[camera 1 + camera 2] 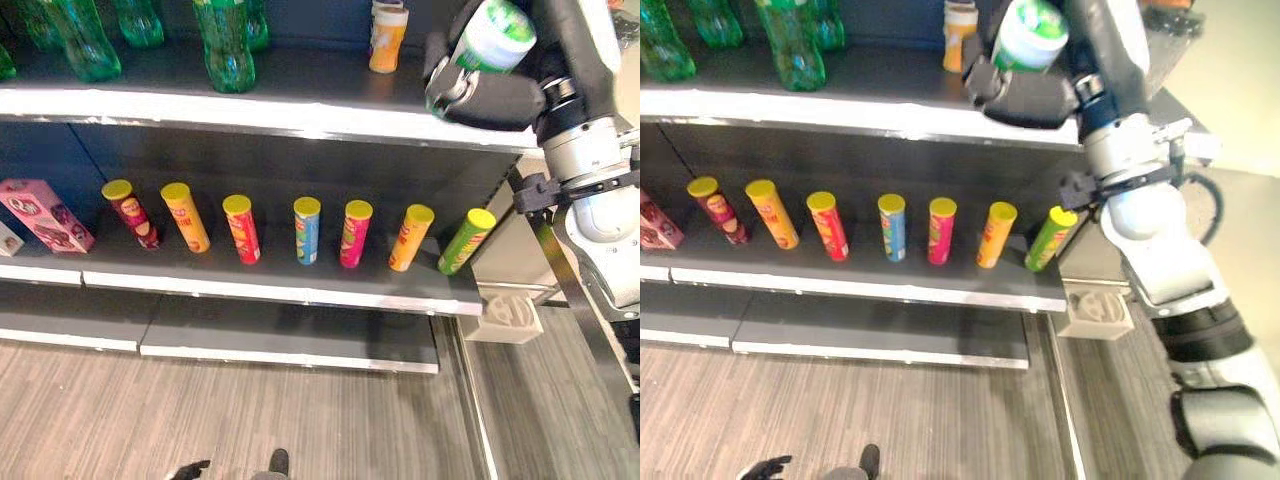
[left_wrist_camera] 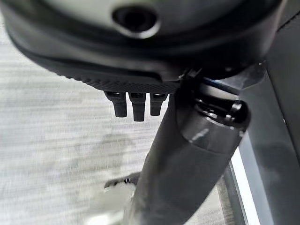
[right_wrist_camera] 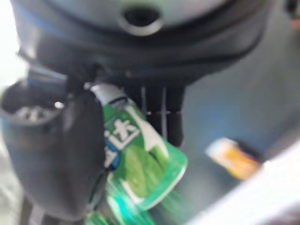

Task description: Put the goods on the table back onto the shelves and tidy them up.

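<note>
Tub [image 1: 497, 35] gripped in the right hand [image 1: 480, 92], up at the top shelf [image 1: 300, 110], not placed yet; left hand [image 2: 136, 101] hangs relaxed, holding nothing.

green tub [image 1: 493, 36]: white-and-green container with a green lid, gripped in the right hand [image 1: 480, 92], tilted, up at the right end of the top shelf [image 1: 300, 105]; the right wrist view shows thumb and fingers curled round it.
orange cup [image 1: 388, 38]: tall orange-yellow container with a pale top, upright at the back of the top shelf, just left of the held tub.
green bottles [image 1: 225, 45]: clear green plastic bottles, upright, spread along the left half of the top shelf.
crisp tubes [image 1: 307, 230]: seven tall cans with yellow lids, standing in a row, apart, on the middle shelf [image 1: 280, 282]; from left dark red, orange, red, blue, pink, orange, green.
pink box [image 1: 45, 213]: pink carton at the left end of the middle shelf, upright.
</note>
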Controlling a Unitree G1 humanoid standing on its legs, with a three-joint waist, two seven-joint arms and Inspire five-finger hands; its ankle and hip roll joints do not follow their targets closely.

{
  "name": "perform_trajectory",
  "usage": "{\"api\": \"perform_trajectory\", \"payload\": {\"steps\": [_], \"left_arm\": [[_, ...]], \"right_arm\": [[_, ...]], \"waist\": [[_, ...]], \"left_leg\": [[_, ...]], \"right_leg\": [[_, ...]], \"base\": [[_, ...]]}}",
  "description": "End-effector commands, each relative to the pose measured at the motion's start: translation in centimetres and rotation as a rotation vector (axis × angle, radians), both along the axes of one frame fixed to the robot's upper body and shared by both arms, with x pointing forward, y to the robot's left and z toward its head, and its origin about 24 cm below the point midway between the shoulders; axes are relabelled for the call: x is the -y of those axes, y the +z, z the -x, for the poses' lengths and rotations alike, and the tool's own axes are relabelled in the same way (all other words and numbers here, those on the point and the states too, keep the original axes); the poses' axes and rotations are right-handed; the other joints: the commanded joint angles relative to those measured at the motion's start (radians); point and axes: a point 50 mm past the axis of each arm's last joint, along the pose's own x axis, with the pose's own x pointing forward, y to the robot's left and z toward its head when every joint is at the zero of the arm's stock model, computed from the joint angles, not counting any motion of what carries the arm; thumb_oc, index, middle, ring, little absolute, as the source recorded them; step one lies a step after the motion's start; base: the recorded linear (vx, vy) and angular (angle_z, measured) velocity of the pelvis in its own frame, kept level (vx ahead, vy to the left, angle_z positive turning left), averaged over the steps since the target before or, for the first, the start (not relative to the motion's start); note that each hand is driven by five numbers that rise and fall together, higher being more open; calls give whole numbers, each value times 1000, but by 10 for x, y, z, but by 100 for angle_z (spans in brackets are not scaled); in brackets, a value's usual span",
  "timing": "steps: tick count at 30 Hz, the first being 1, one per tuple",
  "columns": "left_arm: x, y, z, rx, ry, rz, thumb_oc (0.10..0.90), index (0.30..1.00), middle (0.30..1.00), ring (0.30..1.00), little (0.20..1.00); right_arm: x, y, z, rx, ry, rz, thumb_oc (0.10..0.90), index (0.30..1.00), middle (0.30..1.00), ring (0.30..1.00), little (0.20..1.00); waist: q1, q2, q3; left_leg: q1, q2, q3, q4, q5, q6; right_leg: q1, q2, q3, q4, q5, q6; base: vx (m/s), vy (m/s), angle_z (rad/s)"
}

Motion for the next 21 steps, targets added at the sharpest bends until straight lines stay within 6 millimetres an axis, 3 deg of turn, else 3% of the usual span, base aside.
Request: {"api": "perform_trajectory", "payload": {"steps": [1, 10, 13, 21], "left_arm": [[0, 0, 6, 13, 17, 5, 800, 900, 900, 900, 900], [6, -5, 14, -18, 21, 27, 800, 900, 900, 900, 900], [6, -6, 18, -37, 22, 23, 800, 900, 900, 900, 900], [5, -6, 18, -39, 27, 20, 800, 900, 900, 900, 900]], "right_arm": [[-8, 75, 16, 237, 92, -107, 400, 300, 300, 300, 300], [1, 82, -3, 181, 7, -112, 400, 300, 300, 300, 300], [14, 83, -14, 153, -67, -143, 400, 300, 300, 300, 300], [25, 78, -24, 110, -124, -173, 400, 300, 300, 300, 300]], "waist": [[64, 5, -66], [79, -20, -77], [98, -31, -77], [117, -39, -69]], "left_leg": [[51, 36, -2, -11, -100, -42], [45, 66, -42, -11, -92, -66], [34, 73, -63, -11, -87, -74], [13, 71, -92, -11, -78, -79]], "right_leg": [[18, 14, -91, -28, 35, 17], [63, 33, -158, -55, 17, 10], [78, 34, -201, -52, 10, 7], [83, 30, -247, -47, 6, 6]], "base": [[94, -106, 42], [54, -79, 21], [47, -66, 27], [18, -23, 22]]}}
